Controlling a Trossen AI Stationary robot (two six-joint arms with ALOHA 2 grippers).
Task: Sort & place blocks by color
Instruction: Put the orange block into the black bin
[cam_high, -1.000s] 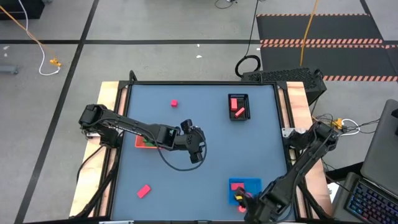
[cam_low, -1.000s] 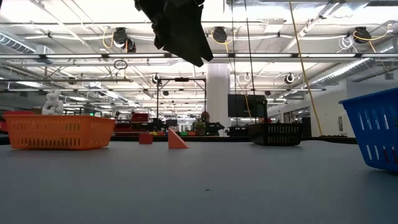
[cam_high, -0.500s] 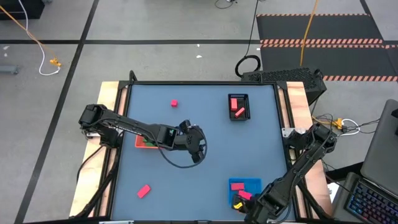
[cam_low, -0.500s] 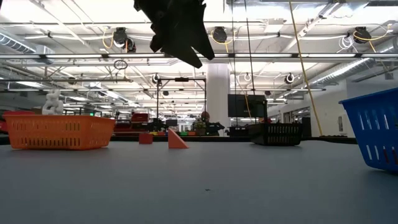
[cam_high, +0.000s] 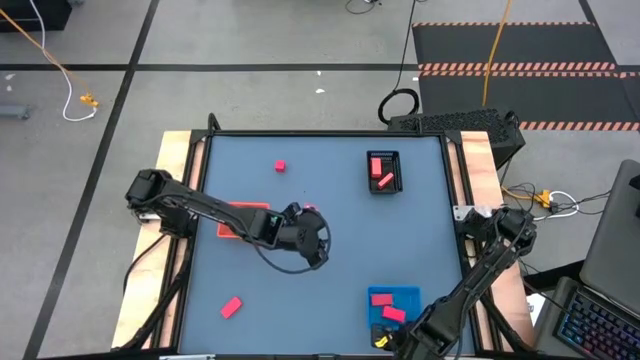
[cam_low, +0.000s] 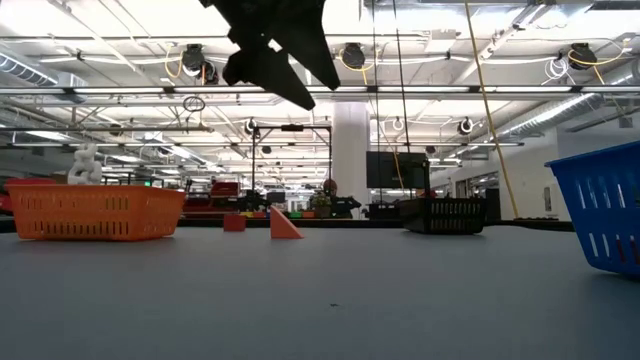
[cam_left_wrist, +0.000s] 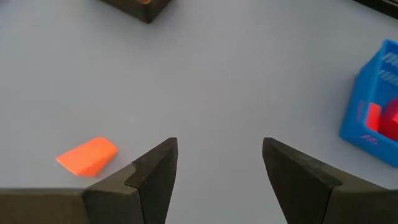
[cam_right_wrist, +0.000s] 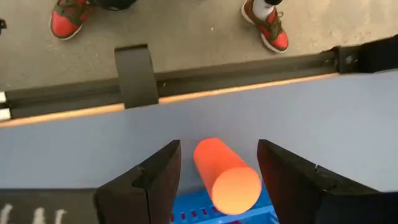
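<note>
I am holding the right gripper (cam_right_wrist: 214, 171) open over the blue tray (cam_high: 396, 303), an orange-red cylinder block (cam_right_wrist: 226, 177) between its fingers, not yet gripped, while the empty, open left gripper (cam_left_wrist: 217, 171) is hanging mid-table and should next, I judge, seek the loose wedge (cam_left_wrist: 87, 155).
</note>
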